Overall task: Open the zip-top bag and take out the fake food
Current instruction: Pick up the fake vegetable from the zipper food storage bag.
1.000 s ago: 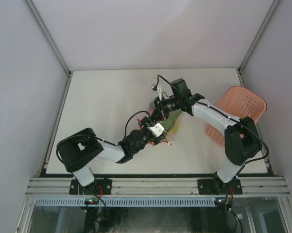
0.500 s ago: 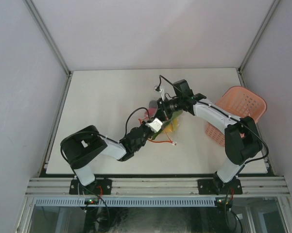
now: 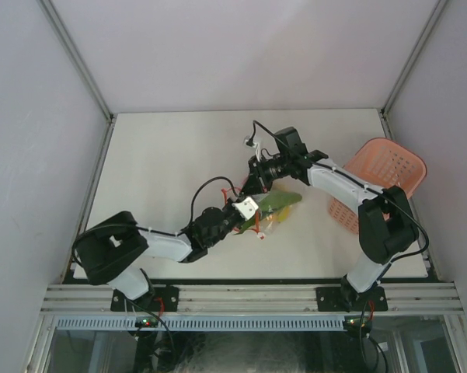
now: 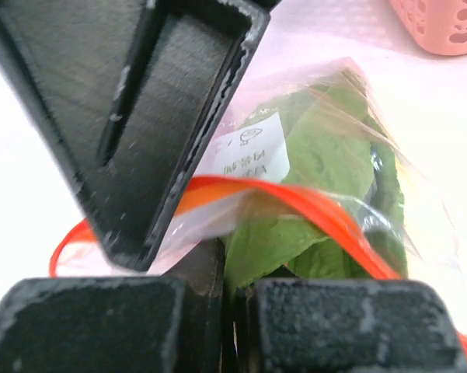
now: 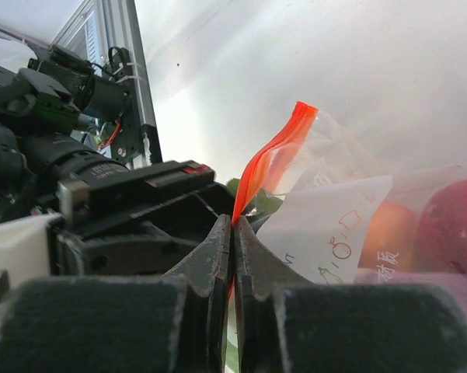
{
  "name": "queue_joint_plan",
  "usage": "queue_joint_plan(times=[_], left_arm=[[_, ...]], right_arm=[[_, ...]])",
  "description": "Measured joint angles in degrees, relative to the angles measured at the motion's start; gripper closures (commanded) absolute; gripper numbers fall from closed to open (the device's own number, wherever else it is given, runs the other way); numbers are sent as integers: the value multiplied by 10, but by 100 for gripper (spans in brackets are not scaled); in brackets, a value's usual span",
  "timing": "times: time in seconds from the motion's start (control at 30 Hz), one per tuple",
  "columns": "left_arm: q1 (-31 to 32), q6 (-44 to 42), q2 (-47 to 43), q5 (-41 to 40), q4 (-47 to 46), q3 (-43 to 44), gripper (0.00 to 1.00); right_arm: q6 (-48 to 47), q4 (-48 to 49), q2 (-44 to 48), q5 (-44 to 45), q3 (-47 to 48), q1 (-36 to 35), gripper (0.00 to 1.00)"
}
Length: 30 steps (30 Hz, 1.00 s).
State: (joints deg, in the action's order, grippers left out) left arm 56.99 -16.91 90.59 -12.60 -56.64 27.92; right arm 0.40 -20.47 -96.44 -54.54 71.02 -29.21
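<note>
The zip-top bag (image 3: 273, 210) hangs low over mid-table between both grippers, its red-orange zipper strip (image 4: 326, 214) arching across the left wrist view below a white label (image 4: 252, 155). My right gripper (image 5: 233, 225) is shut on the zipper strip (image 5: 276, 151), holding that edge up. My left gripper (image 4: 235, 284) is shut on the green leafy vegetable (image 4: 326, 163) at the bag's mouth. From above, the left gripper (image 3: 256, 214) is just near-left of the green vegetable (image 3: 284, 200), and the right gripper (image 3: 258, 180) is behind it. Red (image 5: 451, 217) and orange (image 5: 388, 225) fruits show through the plastic.
A pink lattice basket (image 3: 381, 175) stands upright at the table's right edge, close to the right arm, and its corner (image 4: 443, 23) shows in the left wrist view. The right gripper's black finger (image 4: 140, 116) stands close above my left jaws. White walls surround the table.
My left gripper went from open to shut at the bag's mouth and barely moved. More of the green vegetable now shows, stretched toward the right. The right gripper stayed shut.
</note>
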Motion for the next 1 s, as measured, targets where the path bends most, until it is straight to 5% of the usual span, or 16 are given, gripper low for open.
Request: queue_joint_plan(times=[0.7,1.0], left_arm=[[0,53,-117,6,88,-49,100],[0,59,-161,24,150,-59,100]], right_arm=[[-47,9,2,-45,-22,13,100],[-89,2,24,6,-24,12,100]])
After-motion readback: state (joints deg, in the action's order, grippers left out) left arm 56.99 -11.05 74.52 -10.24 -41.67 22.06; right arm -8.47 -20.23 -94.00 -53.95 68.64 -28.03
